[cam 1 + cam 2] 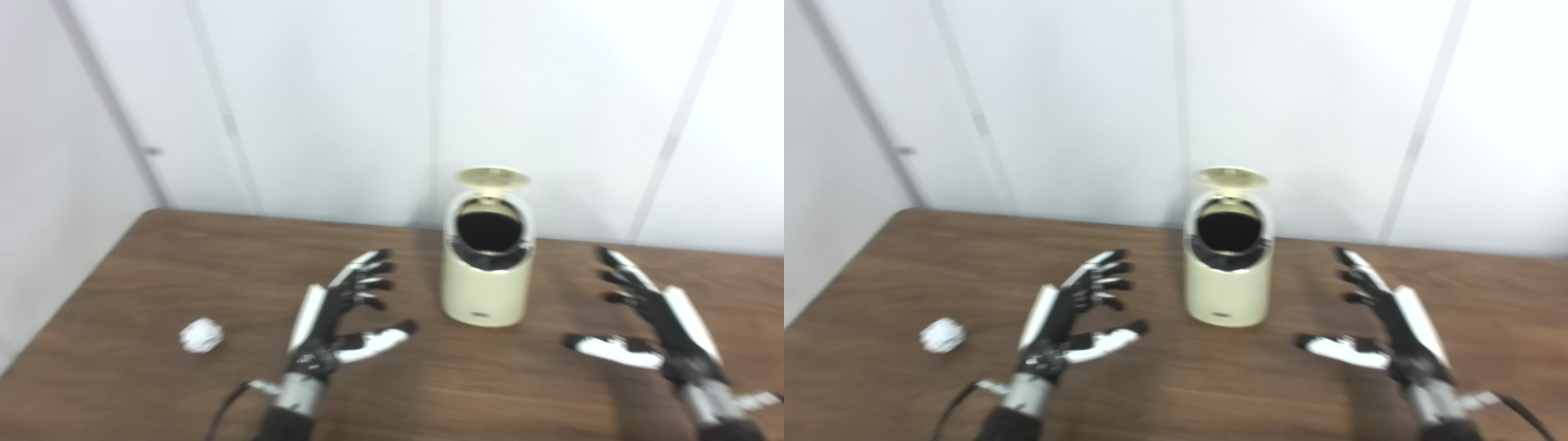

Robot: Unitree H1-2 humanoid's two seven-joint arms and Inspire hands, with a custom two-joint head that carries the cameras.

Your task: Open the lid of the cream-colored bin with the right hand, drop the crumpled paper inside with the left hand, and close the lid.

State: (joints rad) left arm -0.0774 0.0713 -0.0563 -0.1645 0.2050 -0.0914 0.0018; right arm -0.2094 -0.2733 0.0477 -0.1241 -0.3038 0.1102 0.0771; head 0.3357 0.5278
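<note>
Both hands, left (pixel 343 318) and right (pixel 649 318), hover spread and empty; cream bin (pixel 486 288) stands upright, lid (pixel 493 177) up; paper (pixel 201 335) lies crumpled.

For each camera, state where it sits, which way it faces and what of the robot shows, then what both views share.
Left eye view: on the head, facing forward and down over the brown wooden table; both forearms and the open left hand and right hand show.
Right eye view: beside it, same facing; the scene sits further left in the picture.
Shared: the cream-colored bin with its round lid up, and the crumpled white paper ball lying left of the left hand.
</note>
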